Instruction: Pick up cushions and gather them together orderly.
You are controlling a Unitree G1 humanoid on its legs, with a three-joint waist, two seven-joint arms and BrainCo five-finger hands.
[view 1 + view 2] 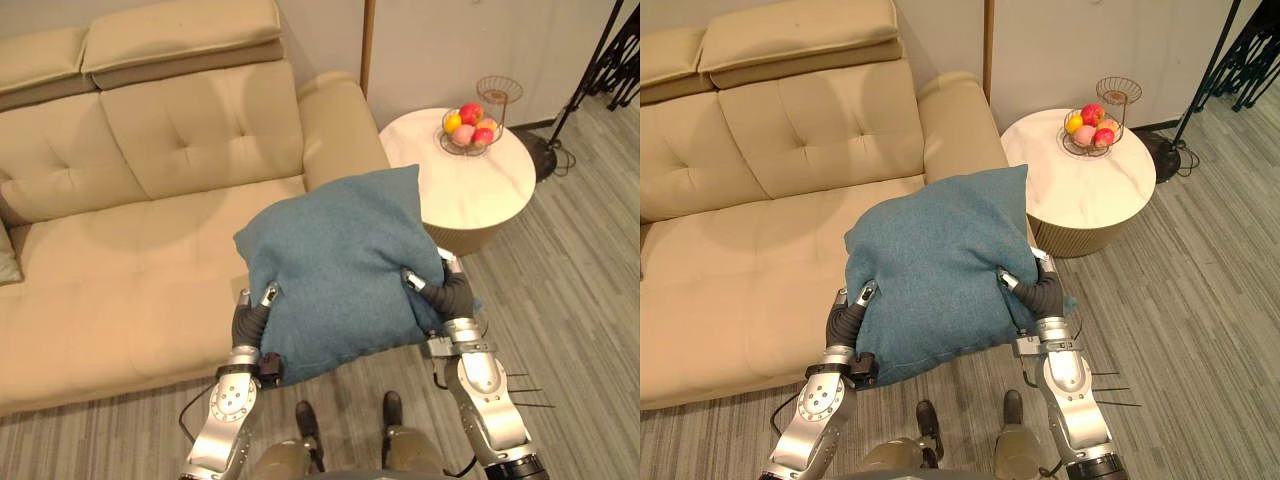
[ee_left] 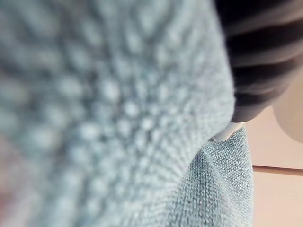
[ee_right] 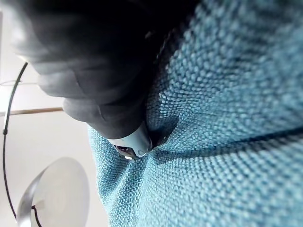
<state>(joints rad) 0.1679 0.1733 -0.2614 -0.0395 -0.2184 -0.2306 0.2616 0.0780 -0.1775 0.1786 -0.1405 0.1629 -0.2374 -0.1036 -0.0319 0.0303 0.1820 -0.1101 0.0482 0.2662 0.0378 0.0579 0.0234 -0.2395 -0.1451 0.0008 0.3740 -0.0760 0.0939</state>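
I've got the blue cushion [image 1: 340, 265] up in the air, hanging in front of the sofa [image 1: 130, 260], over its seat edge and close to its right armrest. My left hand [image 1: 253, 318] has the near left edge and my right hand [image 1: 448, 295] the near right edge.

On the right, my thumb [image 1: 413, 279] hooks over the top face and presses a dent into the knit. The rest of the fingers are tucked underneath, so I call that clamped on the fabric. The right wrist view shows a silver tip buried in a fold. It's the same on the left: the thumb tip lies on top at the edge, and the fabric puckers beside the dark cover in the left wrist view. The cushion sags a little between the two grips and, as far as I can see, touches nothing on the sofa.

So where does that leave the job? By my reckoning, the pick-up of this one is done and the placing is not. At the left edge of my view of the sofa's seat a sliver of a grey cushion [image 1: 6, 255] pokes in. It's well apart from mine, with bare seat between. I judge that to be the gathering spot, so the carry along the sofa and a neat set-down beside it remain. Whether more cushions wait beyond that edge, I can't tell.

A round table [image 1: 470, 190] with a fruit basket [image 1: 470, 130] stands just beside the sofa's right armrest. It's not my business, just something to mind when I swing.
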